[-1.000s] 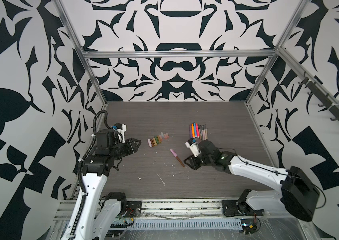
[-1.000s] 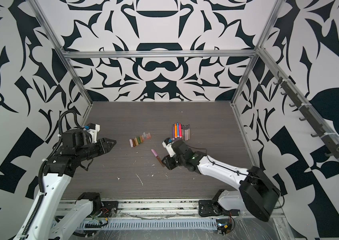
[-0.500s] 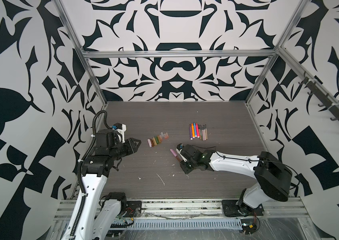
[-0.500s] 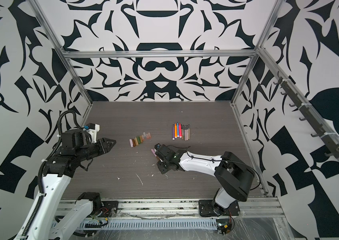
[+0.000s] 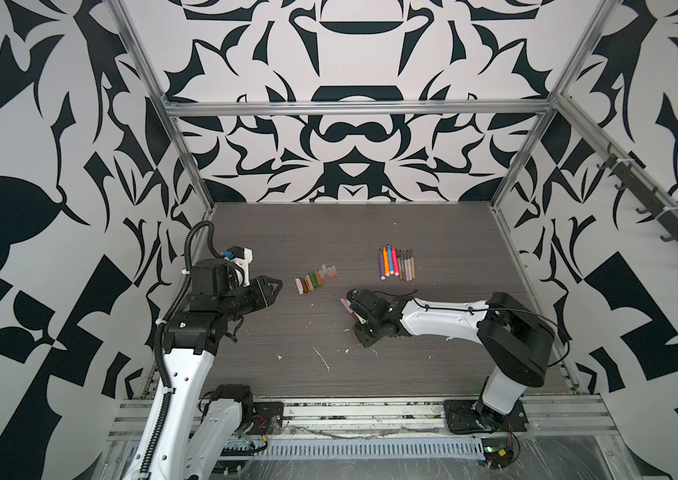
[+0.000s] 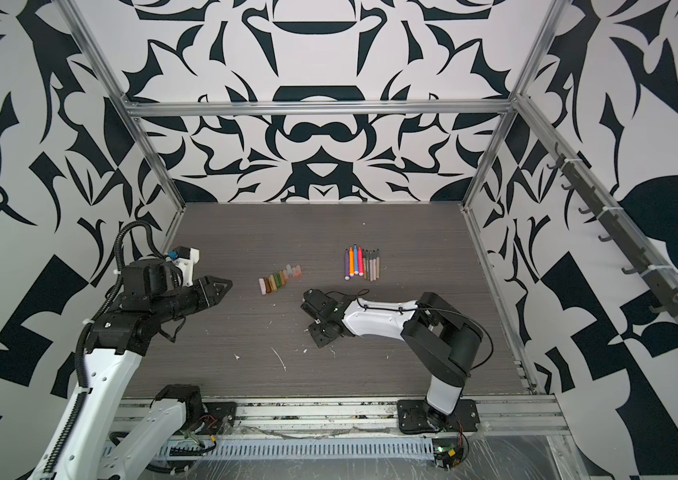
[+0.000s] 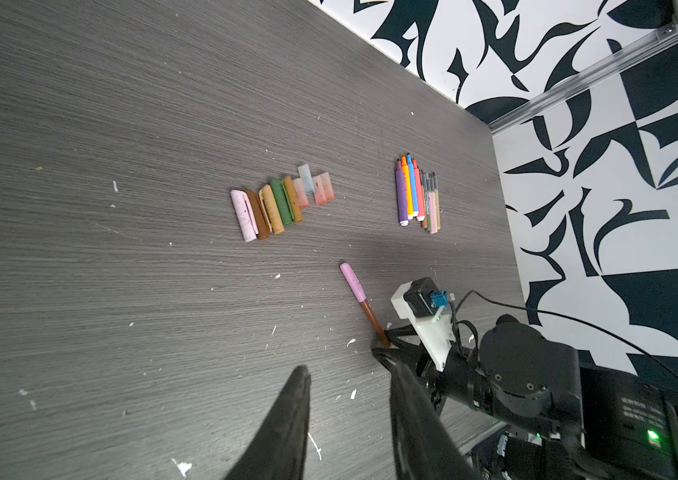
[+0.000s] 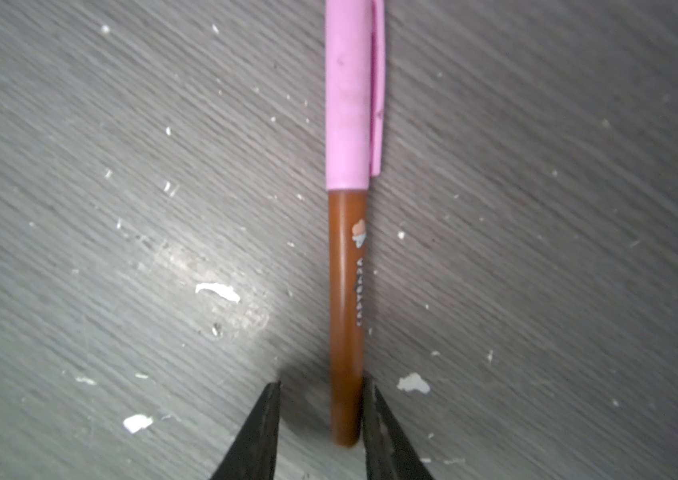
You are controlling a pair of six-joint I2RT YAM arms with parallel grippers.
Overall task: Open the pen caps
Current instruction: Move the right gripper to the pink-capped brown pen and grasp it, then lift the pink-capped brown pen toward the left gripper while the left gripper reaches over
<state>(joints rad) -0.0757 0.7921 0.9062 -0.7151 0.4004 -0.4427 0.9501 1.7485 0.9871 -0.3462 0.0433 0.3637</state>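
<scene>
Across the lower middle of both top views spreads the dark desk (image 5: 329, 232). At its left edge my left tool (image 7: 347, 376) hangs with jaws apart, gripping nothing. Centre frame, my right tool (image 8: 321, 382) straddles the bare end of a brown pen (image 8: 345, 311) lying flat, jaws apart, one side touching it. Uncapped pens (image 5: 396, 264) lie in a row to the upper right, loose pen caps (image 5: 315, 279) to the upper left. The brown pen's pink cap (image 8: 347, 95) is on.

Close up in the right wrist view, the pink cap (image 8: 347, 95) on the brown pen (image 8: 345, 311) is cut off at the frame edge. The barrel's print is too blurred to read, and the fingers (image 8: 258, 436) of the right gripper (image 8: 320, 382) run out of frame. In the top right view that gripper covers nearly the whole pen. The thin pens (image 5: 407, 268) in the row show muted colours from above.
</scene>
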